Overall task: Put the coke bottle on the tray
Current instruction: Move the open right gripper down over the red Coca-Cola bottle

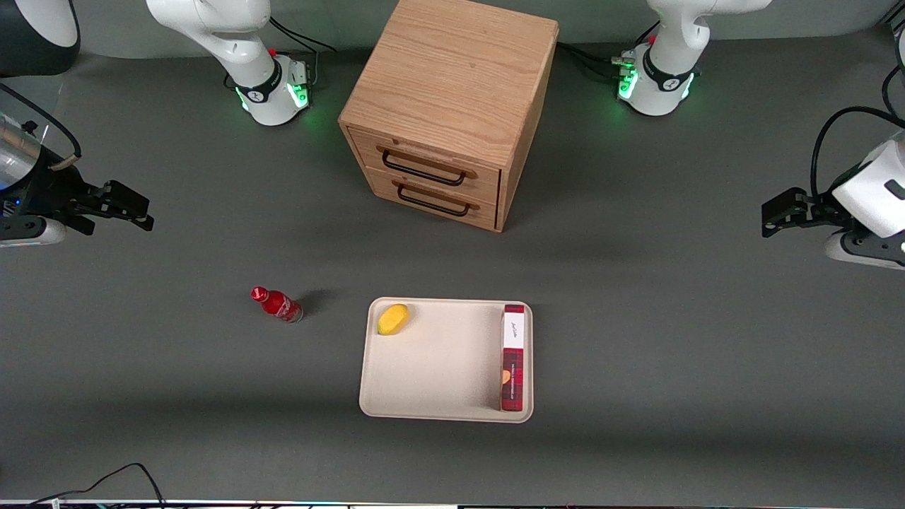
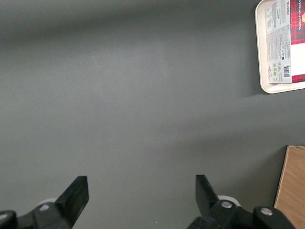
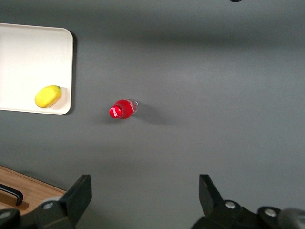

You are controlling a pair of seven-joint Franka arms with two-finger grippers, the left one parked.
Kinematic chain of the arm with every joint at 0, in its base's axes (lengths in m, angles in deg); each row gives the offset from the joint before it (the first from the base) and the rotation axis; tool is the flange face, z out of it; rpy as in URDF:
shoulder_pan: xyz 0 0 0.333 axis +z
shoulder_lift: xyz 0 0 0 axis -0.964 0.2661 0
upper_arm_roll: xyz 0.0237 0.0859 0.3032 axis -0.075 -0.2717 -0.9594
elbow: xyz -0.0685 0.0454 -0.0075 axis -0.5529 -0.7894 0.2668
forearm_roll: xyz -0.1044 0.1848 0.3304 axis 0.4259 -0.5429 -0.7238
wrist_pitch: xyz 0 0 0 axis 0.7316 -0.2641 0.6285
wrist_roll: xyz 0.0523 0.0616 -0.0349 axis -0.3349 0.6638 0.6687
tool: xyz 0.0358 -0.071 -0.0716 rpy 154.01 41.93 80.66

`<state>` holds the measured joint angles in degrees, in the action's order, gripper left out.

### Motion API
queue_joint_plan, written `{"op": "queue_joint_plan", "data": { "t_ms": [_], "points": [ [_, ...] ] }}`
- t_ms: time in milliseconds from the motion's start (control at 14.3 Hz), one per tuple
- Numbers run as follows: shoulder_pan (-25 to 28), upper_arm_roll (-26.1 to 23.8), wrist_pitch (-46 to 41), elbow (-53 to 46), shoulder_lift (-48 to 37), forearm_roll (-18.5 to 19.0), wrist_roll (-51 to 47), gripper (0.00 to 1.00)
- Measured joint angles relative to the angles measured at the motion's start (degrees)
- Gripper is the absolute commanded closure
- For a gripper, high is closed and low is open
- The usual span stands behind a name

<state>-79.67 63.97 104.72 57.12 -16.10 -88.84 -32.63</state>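
The small glossy red coke bottle point(image 1: 276, 305) is standing on the matte grey table point(image 1: 177, 396) just beside the flat beige round-cornered tray point(image 1: 431, 375), while the gripper point(image 1: 134, 210) is hovering wide open and empty toward the working arm's end.

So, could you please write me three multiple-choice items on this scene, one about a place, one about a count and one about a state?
1. Where is the coke bottle?
A. on the table beside the tray
B. on the tray
C. on the cabinet

2. How many things lie on the tray?
A. none
B. two
C. four

3. How is the gripper?
A. shut on the bottle
B. open, empty
C. holding the mango

Key: 1 A, the bottle stands apart from the rim. 2 B, a yellow mango and a plaid box. 3 B, fingers spread, nothing between.
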Motion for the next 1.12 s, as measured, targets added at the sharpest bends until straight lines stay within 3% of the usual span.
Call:
{"op": "queue_joint_plan", "data": {
  "t_ms": [420,630,1120],
  "points": [
    [0.15,-0.38,-1.22,0.01,0.68,-0.03,0.00,0.00],
    [0.55,-3.17,0.34,0.04,3.41,1.39,-0.01,0.00],
    [1.24,-5.52,17.02,7.32,10.54,2.46,-5.94,0.01]
  ]
}}
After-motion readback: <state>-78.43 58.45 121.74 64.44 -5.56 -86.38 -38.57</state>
